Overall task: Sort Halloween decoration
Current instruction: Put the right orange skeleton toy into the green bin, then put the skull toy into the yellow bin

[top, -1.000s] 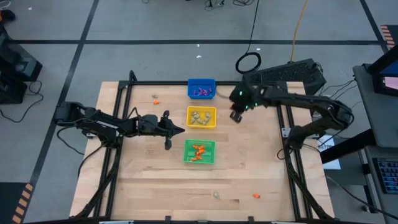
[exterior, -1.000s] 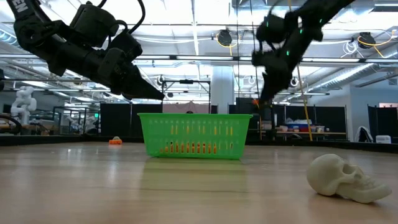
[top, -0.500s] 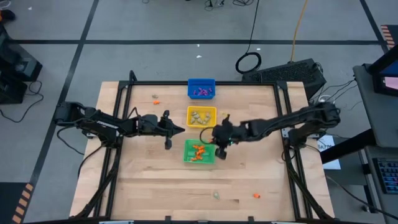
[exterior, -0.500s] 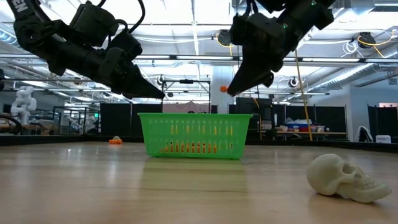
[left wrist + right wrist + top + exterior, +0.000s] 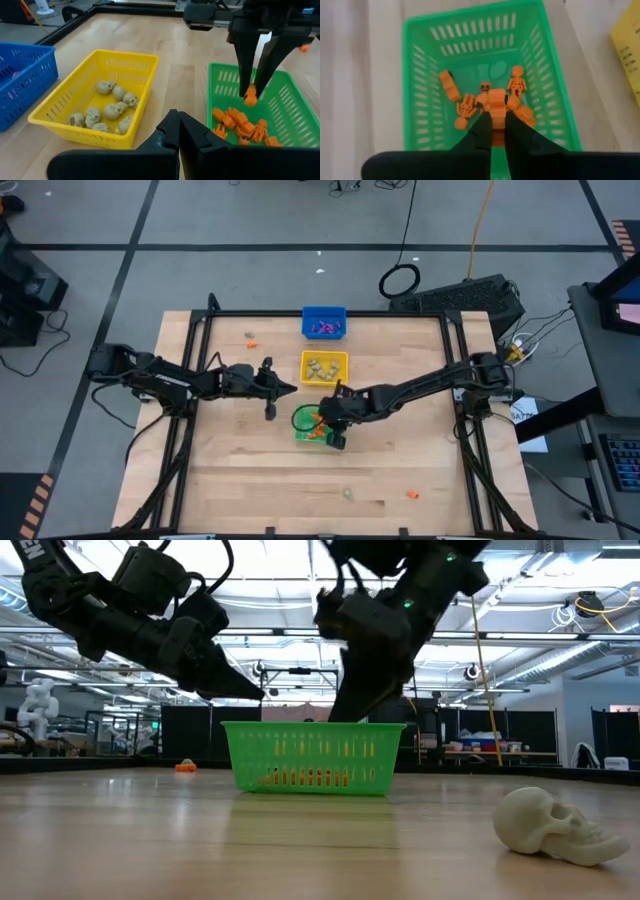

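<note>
My right gripper [image 5: 322, 420] hangs over the green bin [image 5: 300, 437], shut on a small orange trinket [image 5: 496, 98]. That trinket also shows between the fingertips in the left wrist view [image 5: 250, 95]. Several orange trinkets [image 5: 470, 106] lie on the green bin's floor. Pale skulls [image 5: 112, 107] fill the yellow bin [image 5: 305, 370], and purple pieces [image 5: 323, 328] lie in the blue bin [image 5: 308, 315]. My left gripper [image 5: 288, 389] waits shut to the left of the bins, above the table. My right gripper pinches the orange trinket's upper part between its two fingertips [image 5: 244, 80]. The fingers come from above, slanting down from the table's right side. The trinket is lifted clear, just above the pile in the green bin.
A pale skull [image 5: 555, 825] lies on the bare wood near the table's front edge [image 5: 348, 493], with an orange piece [image 5: 411, 494] to its right. Another orange piece [image 5: 251, 341] lies at the far left of the table. Black rails frame the tabletop.
My right gripper has swung from beside the yellow bin's right side toward the table's near and left edges and has come down over the green bin. It has stayed shut and has rolled a little, with the orange trinket carried along between its fingertips.
</note>
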Available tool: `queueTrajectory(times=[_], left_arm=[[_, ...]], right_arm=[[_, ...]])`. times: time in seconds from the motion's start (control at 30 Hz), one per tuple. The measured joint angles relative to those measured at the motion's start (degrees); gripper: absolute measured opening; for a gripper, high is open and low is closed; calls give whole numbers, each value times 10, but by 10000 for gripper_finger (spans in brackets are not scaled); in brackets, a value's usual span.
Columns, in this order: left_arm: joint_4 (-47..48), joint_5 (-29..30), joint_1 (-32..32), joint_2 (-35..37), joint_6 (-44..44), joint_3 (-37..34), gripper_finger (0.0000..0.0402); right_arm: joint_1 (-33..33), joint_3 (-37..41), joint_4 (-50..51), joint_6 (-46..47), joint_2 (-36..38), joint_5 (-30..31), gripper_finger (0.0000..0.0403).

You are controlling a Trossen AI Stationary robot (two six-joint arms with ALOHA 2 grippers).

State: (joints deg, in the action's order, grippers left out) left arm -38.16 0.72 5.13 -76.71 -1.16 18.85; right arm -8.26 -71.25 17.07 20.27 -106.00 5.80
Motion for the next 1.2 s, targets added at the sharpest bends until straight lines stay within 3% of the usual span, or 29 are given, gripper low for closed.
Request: queueTrajectory(times=[0.2,0.4,0.53,0.63,0.8,1.0,1.2], left_arm=[[8,-22,0,0,-1,0,1],[20,-43,5,0,0,9,1],[93,-54,22,0,7,42,1],[174,-54,38,0,33,79,1],[321,-64,70,0,87,158,1],[518,-110,145,0,182,266,0],[683,-96,239,0,279,341,0]], right_arm=[[4,-41,36,-41,-41,-15,22],[4,-48,31,-60,-45,-13,92],[4,-48,31,-65,-45,-12,141],[4,-48,35,-66,-35,-13,154],[-4,-48,44,-96,0,29,120],[-9,-38,42,-181,57,65,15],[23,82,-76,-264,122,47,3]])
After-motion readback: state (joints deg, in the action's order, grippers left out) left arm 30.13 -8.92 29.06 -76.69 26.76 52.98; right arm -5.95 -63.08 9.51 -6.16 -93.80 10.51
